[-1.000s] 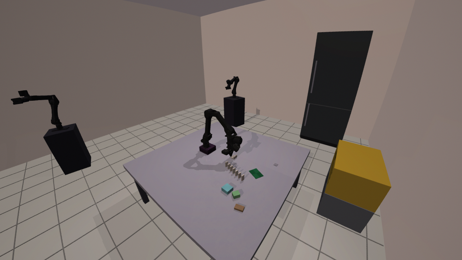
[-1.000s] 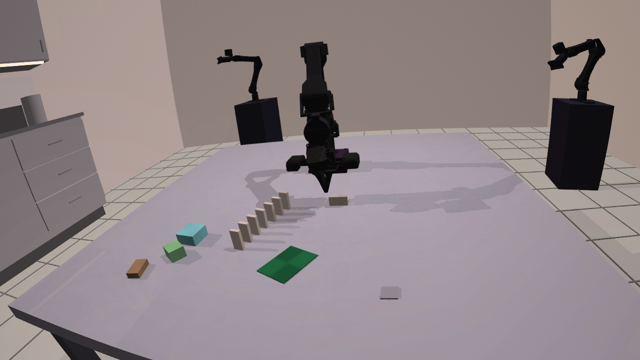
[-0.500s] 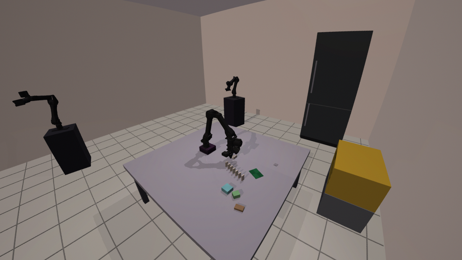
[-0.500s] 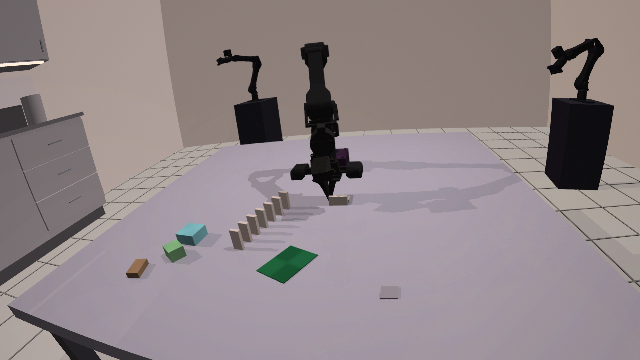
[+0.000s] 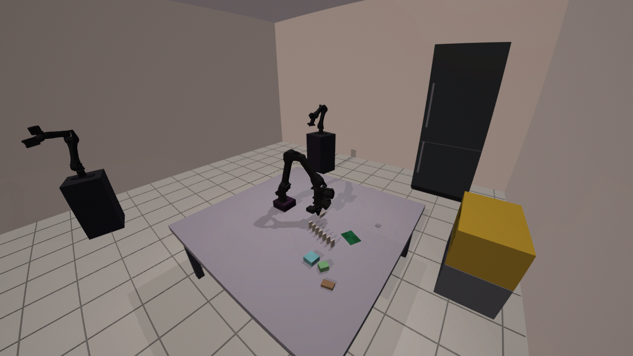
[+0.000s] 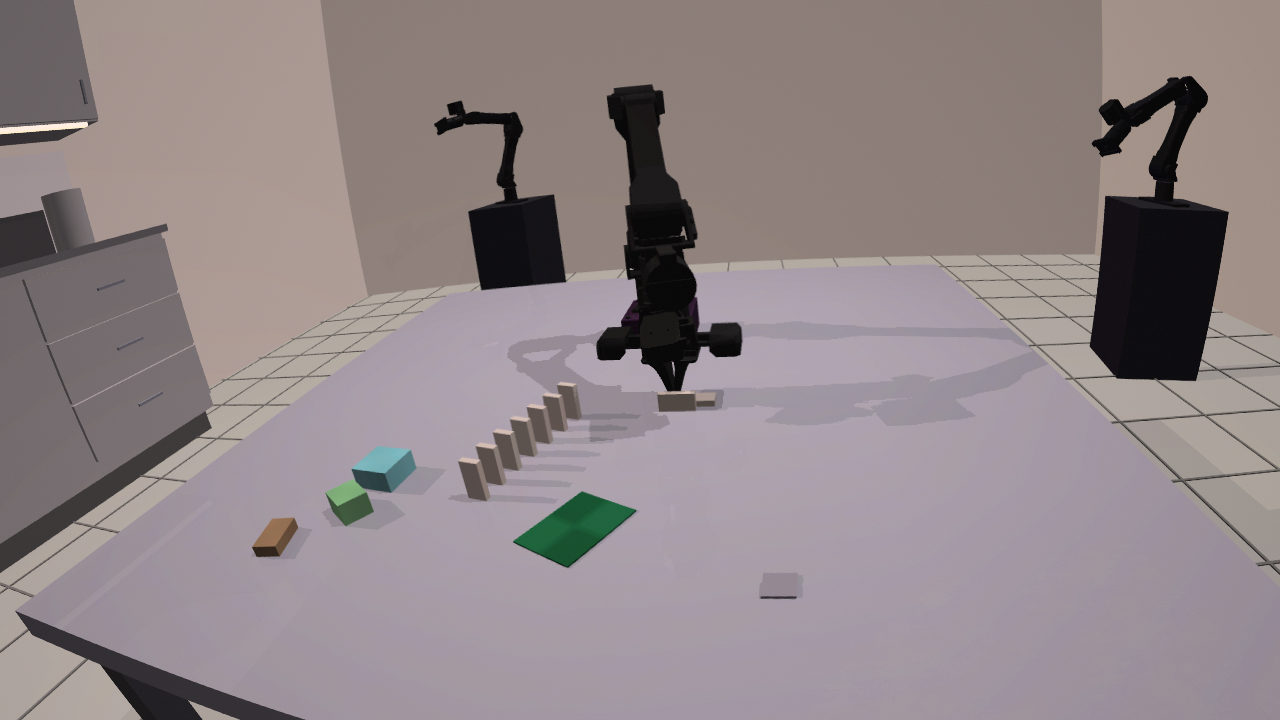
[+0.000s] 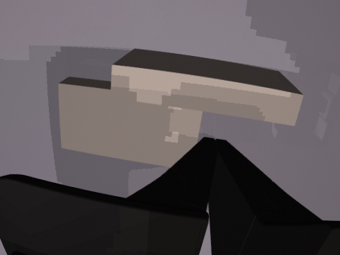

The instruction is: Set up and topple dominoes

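Table (image 5: 248, 239) (image 6: 895, 501), pale lilac and flat-topped, takes up most of the view, with the jointed black arm (image 5: 288, 170) (image 6: 646, 152) bent over it, and tbh it looks like early days for this job. The arm's black two-fingered claw (image 5: 318, 214) (image 6: 674, 389) (image 7: 212, 149) is together with nothing in it, tips down near the loose pieces. Next biggest thing that matters is the row of standing beige dominoes (image 5: 320, 233) (image 6: 522, 436): I count seven, all upright, evenly spaced, so no harm done there. Neither end has been extended as far as I can see. The missing ones are, I reckon, the two loose beige dominoes just off the end of the row nearer the arm's base. One is a beige block on its long edge (image 6: 675, 402) (image 7: 209, 85), the other a beige block lying on its broad face (image 6: 706, 399) (image 7: 117, 117), overlapping in the wrist view; can't tell if they touch. So what's left is basically everything: pick up each, stand it in line at the matching gap, let go, then the gentle nudge on the end one. My guess is the claw has to open before any of that.
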`<state>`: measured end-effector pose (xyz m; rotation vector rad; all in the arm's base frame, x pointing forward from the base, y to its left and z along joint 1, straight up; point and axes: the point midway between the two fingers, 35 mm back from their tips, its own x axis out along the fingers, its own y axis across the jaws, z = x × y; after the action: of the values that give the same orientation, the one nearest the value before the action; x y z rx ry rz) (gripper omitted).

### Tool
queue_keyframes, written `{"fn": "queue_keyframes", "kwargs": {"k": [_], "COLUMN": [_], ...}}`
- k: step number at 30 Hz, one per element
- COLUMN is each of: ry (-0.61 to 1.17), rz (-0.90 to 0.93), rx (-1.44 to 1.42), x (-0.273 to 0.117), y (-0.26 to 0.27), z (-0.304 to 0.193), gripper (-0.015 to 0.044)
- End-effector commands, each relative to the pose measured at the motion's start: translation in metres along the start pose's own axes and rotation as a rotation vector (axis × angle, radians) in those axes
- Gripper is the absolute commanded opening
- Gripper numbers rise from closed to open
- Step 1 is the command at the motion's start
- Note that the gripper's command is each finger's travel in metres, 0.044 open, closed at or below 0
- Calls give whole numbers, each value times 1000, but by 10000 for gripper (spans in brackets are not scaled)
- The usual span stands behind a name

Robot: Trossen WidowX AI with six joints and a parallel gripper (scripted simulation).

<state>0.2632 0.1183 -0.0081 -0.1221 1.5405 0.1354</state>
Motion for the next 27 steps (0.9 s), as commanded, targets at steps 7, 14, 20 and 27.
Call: {"fn": "queue_keyframes", "kwargs": {"k": [7, 14, 20, 27], "ry": [-2, -3, -6, -9], "rz": [8, 8, 8, 6], "rx": [3, -238, -832, -1505], "x": [-79, -79, -80, -80], "y": [27, 31, 39, 49], "z": [0, 1, 4, 7], "gripper": [0, 105, 263, 440]}}
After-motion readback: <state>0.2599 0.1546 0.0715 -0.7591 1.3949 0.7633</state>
